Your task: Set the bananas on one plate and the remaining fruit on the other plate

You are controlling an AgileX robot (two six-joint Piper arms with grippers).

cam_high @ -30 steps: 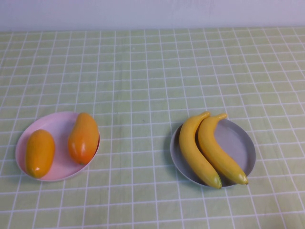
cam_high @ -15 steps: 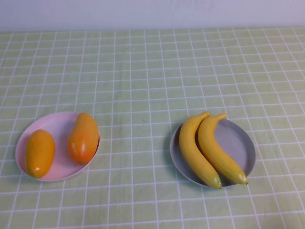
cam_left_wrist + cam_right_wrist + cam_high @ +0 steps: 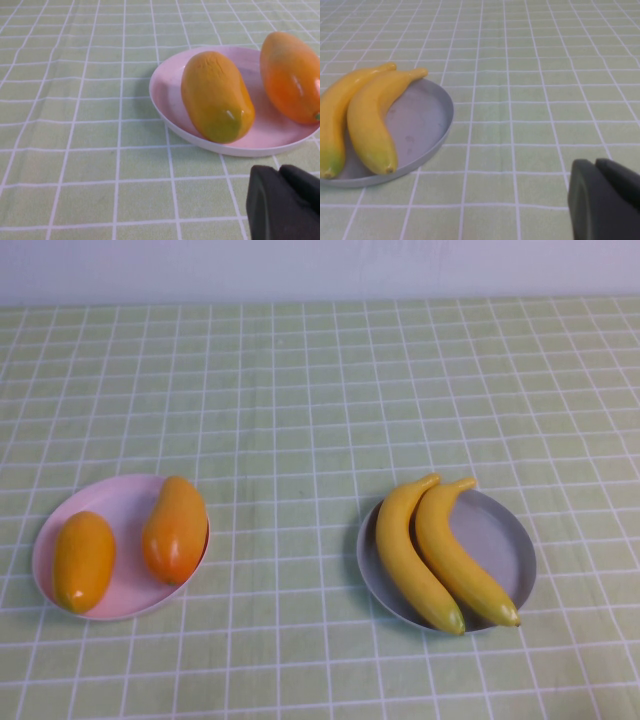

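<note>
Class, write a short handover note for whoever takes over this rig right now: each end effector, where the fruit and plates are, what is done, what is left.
Left end effector: shut, empty, low over the cloth beside the pink plate.
Right end effector: shut, empty, low over the cloth, apart from the grey plate.
Both arms are out of the high view.
Two bananas lie side by side on the grey plate, robot's right.
Two mango-like fruits lie on the pink plate, robot's left.
Done: sorting looks complete.
Left: apparently nothing.
</note>
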